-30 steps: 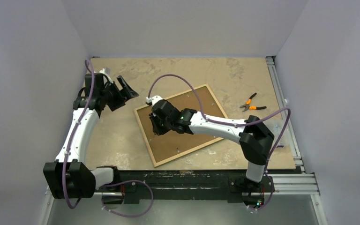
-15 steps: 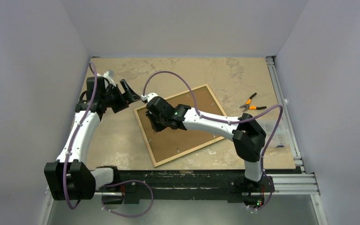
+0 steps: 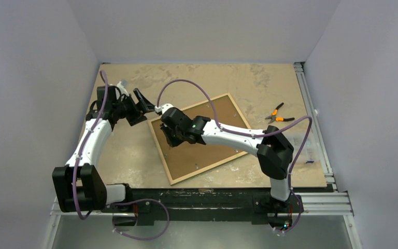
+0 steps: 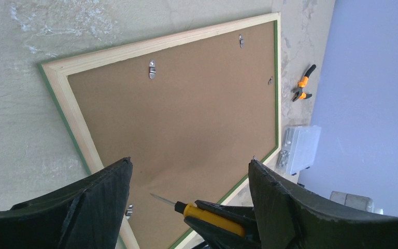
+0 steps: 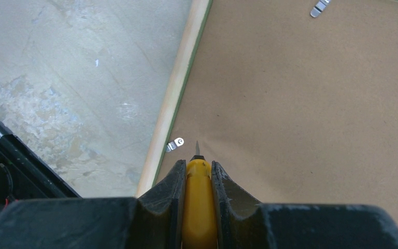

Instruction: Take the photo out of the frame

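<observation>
Since a second ago the right gripper (image 5: 197, 163) has stayed over the frame (image 4: 160, 44) at its left edge, and the left gripper (image 4: 189, 162) has stayed by the nearby corner. Right fingers are clamped on a yellow-handled pick (image 5: 198, 202), its tip just beside a metal clip (image 5: 175, 144). Left fingers are spread wide, hovering. The frame lies face-down on the table (image 3: 129, 155), with the photo (image 4: 202, 114) seated inside, brown back up.

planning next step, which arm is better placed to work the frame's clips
Right: right end effector grips the yellow-handled tool, tip beside a metal clip; left end effector is open, empty.
</observation>
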Controlling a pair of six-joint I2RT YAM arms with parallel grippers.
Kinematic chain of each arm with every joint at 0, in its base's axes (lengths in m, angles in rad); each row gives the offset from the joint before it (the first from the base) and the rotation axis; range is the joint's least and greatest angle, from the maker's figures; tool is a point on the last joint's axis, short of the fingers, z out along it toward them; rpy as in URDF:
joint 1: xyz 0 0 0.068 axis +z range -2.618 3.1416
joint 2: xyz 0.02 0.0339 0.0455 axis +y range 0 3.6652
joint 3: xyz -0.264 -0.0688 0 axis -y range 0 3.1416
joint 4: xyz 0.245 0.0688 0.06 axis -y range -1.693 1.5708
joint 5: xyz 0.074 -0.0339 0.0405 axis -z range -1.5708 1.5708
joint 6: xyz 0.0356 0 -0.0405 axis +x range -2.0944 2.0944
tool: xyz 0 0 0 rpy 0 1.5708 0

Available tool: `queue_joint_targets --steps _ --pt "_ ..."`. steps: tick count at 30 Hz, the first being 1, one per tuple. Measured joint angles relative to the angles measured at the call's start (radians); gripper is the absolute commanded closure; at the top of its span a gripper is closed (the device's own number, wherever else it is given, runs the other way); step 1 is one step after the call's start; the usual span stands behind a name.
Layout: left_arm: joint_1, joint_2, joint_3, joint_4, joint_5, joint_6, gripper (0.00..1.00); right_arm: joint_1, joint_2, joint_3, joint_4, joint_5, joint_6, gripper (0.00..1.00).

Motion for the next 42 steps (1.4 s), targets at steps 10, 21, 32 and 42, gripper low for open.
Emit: queue_joint_targets --steps 10,21,32,42 --pt "0.02 0.02 -0.002 0.031 0.037 -0.028 0.21 0.028 0.066 0.046 0.006 -0.029 -0.01 1.0" --pt "0.04 0.026 -0.018 0.053 0.053 -0.051 0.22 0.046 0.083 0.06 0.006 -0.041 -0.011 1.0" --pt "0.041 0.028 -0.019 0.06 0.066 -0.053 0.23 0.068 0.084 0.071 -0.028 -0.002 -0.013 1.0" --pt "0.041 0.028 -0.031 0.076 0.074 -0.054 0.23 0.084 0.084 0.072 -0.033 0.048 -0.009 1.0"
